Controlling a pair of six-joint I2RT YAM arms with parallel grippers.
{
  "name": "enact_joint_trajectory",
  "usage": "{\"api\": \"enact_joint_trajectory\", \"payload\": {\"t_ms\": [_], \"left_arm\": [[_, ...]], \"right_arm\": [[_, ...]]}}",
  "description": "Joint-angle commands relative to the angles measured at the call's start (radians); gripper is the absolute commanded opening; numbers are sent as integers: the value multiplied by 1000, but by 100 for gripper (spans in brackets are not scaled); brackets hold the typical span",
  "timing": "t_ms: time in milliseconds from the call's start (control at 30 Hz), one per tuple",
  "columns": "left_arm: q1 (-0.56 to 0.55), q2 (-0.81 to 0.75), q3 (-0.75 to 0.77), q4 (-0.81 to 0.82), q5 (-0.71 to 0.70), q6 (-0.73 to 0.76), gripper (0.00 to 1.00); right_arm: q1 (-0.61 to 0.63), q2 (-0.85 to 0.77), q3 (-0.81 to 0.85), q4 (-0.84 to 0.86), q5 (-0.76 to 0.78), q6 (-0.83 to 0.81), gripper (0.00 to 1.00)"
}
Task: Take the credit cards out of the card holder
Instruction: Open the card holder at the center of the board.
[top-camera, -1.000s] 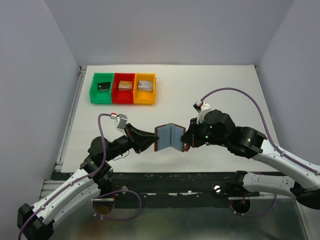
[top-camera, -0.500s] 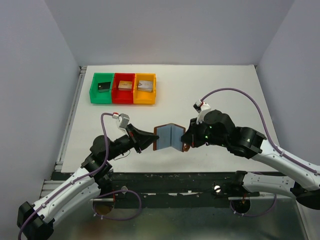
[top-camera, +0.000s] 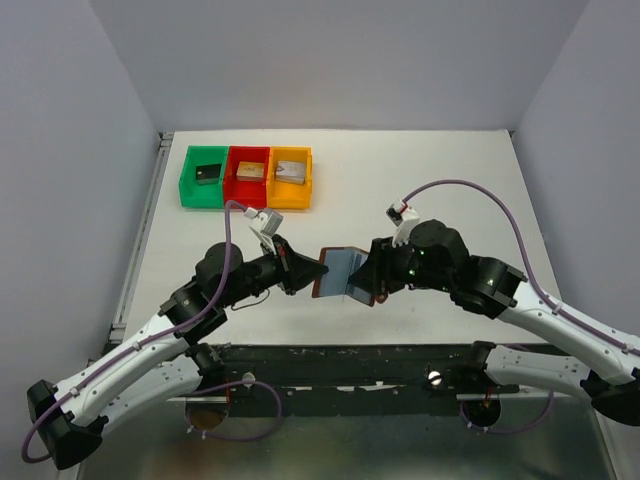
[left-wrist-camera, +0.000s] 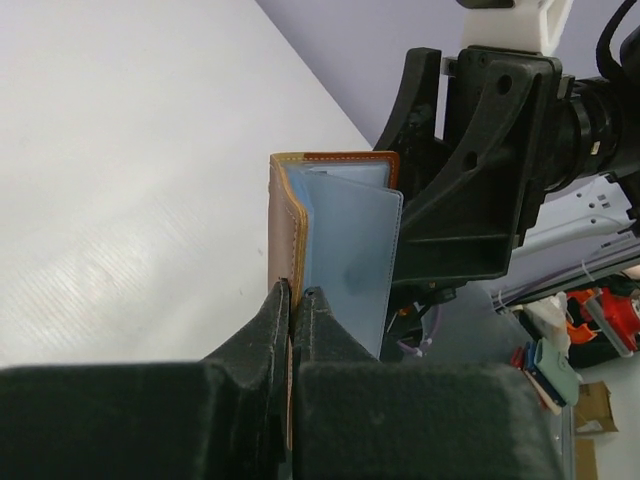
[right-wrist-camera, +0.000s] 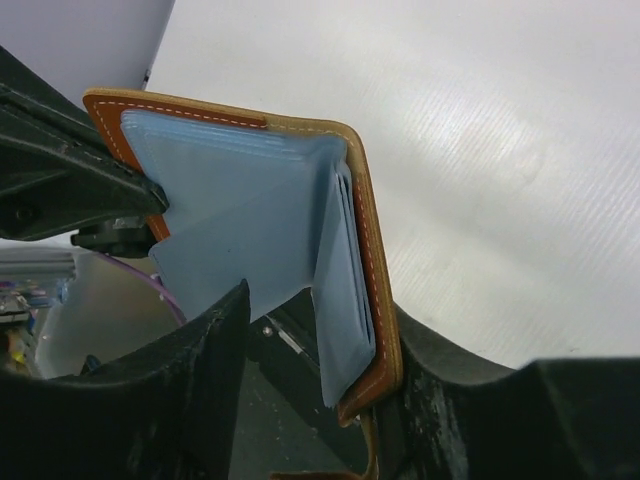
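The card holder (top-camera: 343, 271), brown leather with pale blue-grey pockets, is held half open and upright high above the table between both arms. My left gripper (top-camera: 316, 273) is shut on the edge of its left leather flap (left-wrist-camera: 283, 235), fingertips pinched together around it (left-wrist-camera: 296, 292). Around the right flap (right-wrist-camera: 372, 250) stands my right gripper (top-camera: 371, 277), open; the flap leans against one finger (right-wrist-camera: 440, 390) and the other finger (right-wrist-camera: 205, 365) stands clear of the pockets (right-wrist-camera: 240, 200). No credit cards show; they are hidden.
Green (top-camera: 205, 176), red (top-camera: 247, 176) and orange (top-camera: 289, 177) bins, each with a small blocky piece, stand in a row at the back left of the white table (top-camera: 450, 180). The table's near edge (top-camera: 350, 345) runs just below the grippers.
My left gripper has shut on the card holder's left flap and pushed forward to the right. My right gripper has opened and released the right flap. The holder folded a little narrower.
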Motion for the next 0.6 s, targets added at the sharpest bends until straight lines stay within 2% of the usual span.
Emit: {"api": "enact_joint_trajectory", "payload": {"t_ms": [0,233,367,567], "left_arm": [[-49,43,122,-190,-135,27,0],[-73,104,257,-416,-303,14,0],[-76,112,271,-422,-303,-3,0],[-106,147,312,-425,-295,-28,0]], "right_arm": [[-36,-41,-59,109,-91,37,59],[-109,-118,-151,188,-134,76,71],[-138,-121,-193,258,-207,96,78],[-152,-50,-213,326,-283,119,80]]}}
